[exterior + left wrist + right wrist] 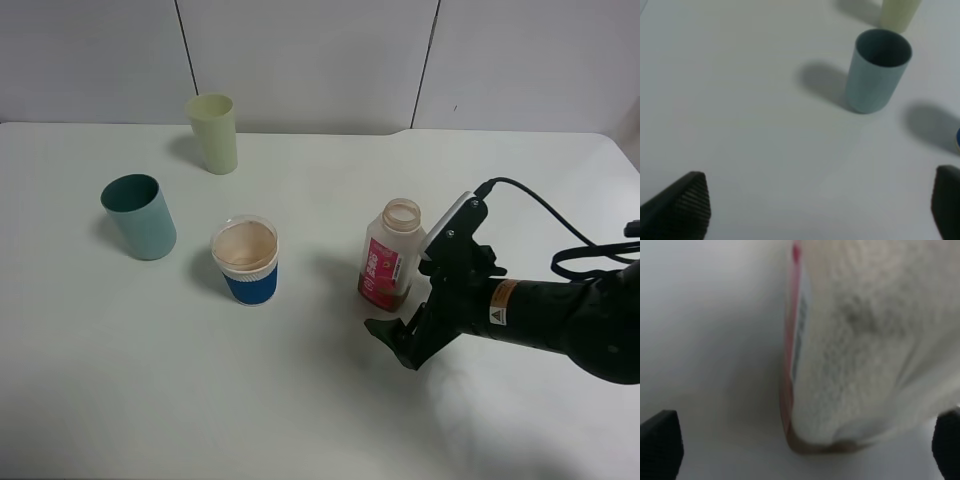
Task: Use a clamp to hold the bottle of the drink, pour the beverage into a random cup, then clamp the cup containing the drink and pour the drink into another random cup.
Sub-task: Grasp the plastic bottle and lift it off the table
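The right hand (396, 344) sat low over the tabletop (300, 400), fingers spread wide and gripping nothing. The bottle (389, 256) stood upright just ahead of it, uncapped, with a little red drink in its base. That low, level approach looked meant to take the bottle around its body, so a later tilt could be controlled. The high camera left it unclear whether the bottle lay inside the fingers' span. The right wrist view settled it: the bottle filled the space ahead between two dark fingertips (660, 442). Only the left wrist view showed the left hand (815, 210), also wide and empty, with the teal cup (878, 70) well ahead and the pale cup (897, 12) beyond.
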### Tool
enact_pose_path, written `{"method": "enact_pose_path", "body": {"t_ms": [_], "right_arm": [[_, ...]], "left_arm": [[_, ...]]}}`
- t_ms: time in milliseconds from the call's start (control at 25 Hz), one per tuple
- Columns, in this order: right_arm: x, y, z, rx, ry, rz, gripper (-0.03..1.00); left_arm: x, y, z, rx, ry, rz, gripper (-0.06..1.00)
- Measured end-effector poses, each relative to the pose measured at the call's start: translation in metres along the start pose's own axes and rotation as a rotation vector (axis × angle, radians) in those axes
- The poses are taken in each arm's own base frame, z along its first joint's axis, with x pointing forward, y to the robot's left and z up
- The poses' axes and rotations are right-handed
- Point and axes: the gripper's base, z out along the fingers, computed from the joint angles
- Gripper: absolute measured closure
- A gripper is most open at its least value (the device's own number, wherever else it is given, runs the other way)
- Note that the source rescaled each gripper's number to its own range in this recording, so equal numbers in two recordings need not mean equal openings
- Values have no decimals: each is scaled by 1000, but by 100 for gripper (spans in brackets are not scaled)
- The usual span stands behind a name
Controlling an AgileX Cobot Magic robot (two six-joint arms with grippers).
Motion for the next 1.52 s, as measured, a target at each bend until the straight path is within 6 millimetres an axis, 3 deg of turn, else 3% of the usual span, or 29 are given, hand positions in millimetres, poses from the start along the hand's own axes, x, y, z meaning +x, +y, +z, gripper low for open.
{"method": "enact_pose_path", "body": {"t_ms": [400,1000,1120,1280,1360,1400,1520], "right_arm": [[4,1,8,0,-29,4,-3],[-5,-7,15,60,-62,-39,-1],[-5,-8,15,67,-65,-41,16],[-6,-8,15,74,-75,-38,25],[-7,-10,15,91,-83,-25,40],[-7,-10,15,91,-83,-25,40],[-7,-13,14,123,-84,0,78]], "left_arm": [[0,0,0,0,0,0,28],[0,0,0,0,0,0,28],[0,0,0,0,0,0,28],[0,0,0,0,0,0,28],[0,0,0,0,0,0,28],[0,0,0,0,0,1,28],[0,0,0,0,0,1,28]]}}
